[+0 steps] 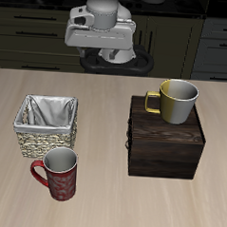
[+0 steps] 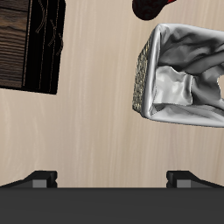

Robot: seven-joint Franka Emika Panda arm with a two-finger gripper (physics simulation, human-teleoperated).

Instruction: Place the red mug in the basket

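The gripper hangs high at the back of the table, well clear of everything, fingers spread wide and holding nothing — apparently not yet committed to a reach. The red mug stands upright just in front of the basket, near the table's front edge — dark red, patterned, loop handle turned outward, pale grey inside

Even soft light, sharp renders
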